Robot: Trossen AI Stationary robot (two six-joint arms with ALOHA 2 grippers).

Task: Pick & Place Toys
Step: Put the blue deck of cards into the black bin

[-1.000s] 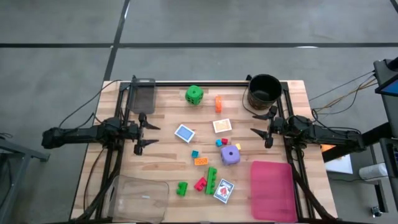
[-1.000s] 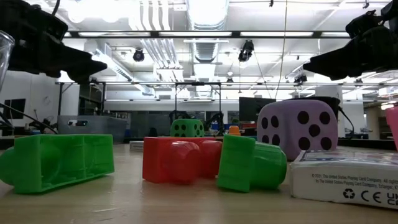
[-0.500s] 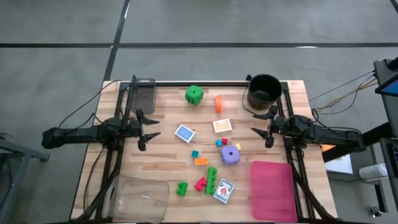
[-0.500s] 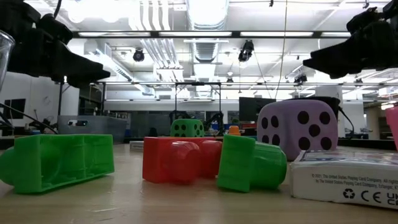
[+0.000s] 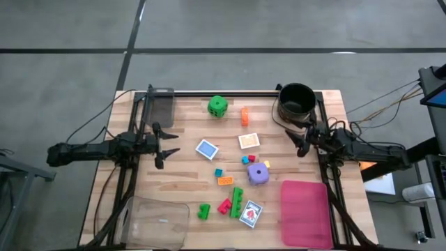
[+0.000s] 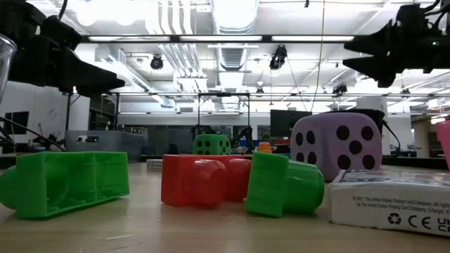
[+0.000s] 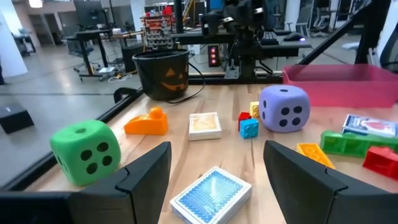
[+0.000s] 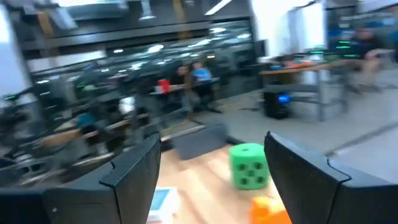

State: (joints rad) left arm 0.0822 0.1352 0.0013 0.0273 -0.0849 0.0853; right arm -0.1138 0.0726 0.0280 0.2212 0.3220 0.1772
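Since the earlier frames, the right gripper [image 5: 301, 141] has been swung toward the black bucket [image 5: 296, 102] and now hangs just beside it, jaws spread wide and holding nothing. Well apart from the bucket, at the opposite edge of the worktop [image 5: 188, 174], the left gripper [image 5: 162, 146] is held, likewise wide and empty.

The toys are scattered between the two grippers: a green die [image 5: 217, 105] and an orange brick [image 5: 244, 116] lie near the bucket, a purple die [image 5: 258, 173] farther from it, and a blue card pack [image 5: 206, 149] farther still toward the left gripper. A pink tray [image 5: 305, 212] is seen beyond the purple die from the bucket.

From the right wrist, everything is blurred; only the green die can be made out with confidence. At table height, the bucket is mostly hidden behind the purple die, and a card pack [image 6: 394, 202] is cut off at the frame edge.

Wooden planks form the worktop; a hall with strip lighting is seen behind.
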